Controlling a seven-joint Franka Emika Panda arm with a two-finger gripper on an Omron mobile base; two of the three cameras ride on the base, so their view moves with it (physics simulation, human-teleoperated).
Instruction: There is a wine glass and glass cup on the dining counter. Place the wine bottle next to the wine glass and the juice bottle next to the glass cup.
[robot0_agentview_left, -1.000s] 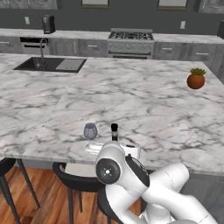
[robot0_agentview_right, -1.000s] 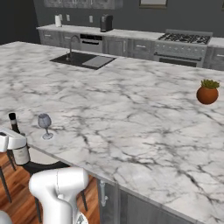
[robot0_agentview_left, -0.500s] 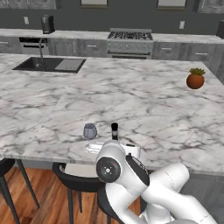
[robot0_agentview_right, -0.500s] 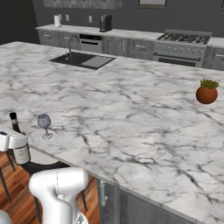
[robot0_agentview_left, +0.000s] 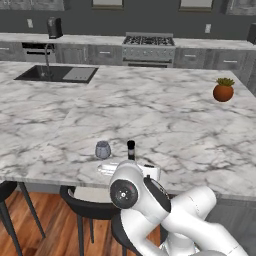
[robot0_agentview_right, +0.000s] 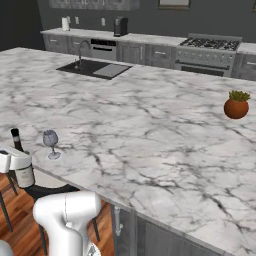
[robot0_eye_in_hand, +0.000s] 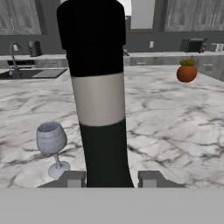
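Two dark fingertips (robot0_eye_in_hand: 73, 179) flank the neck of the wine bottle (robot0_eye_in_hand: 99, 109) in my hand view, and I read the jaws as clamped on it. I see the bottle upright, its pale label band facing the camera. From the right base view, the bottle (robot0_agentview_right: 22, 160) sits at the near edge of the tabletop (robot0_agentview_right: 150, 130), with the white gripper body (robot0_agentview_right: 14, 161) wrapped around its upper part. I place the wine glass (robot0_agentview_right: 50, 144) just beside the bottle, at roughly 2 o'clock from it, standing upright on its foot and not touching. In the left base view, the glass (robot0_agentview_left: 103, 149) appears at 9 o'clock from the bottle neck (robot0_agentview_left: 131, 149). A potted plant (robot0_agentview_right: 236, 104) stands well apart, toward the far right of the slab.
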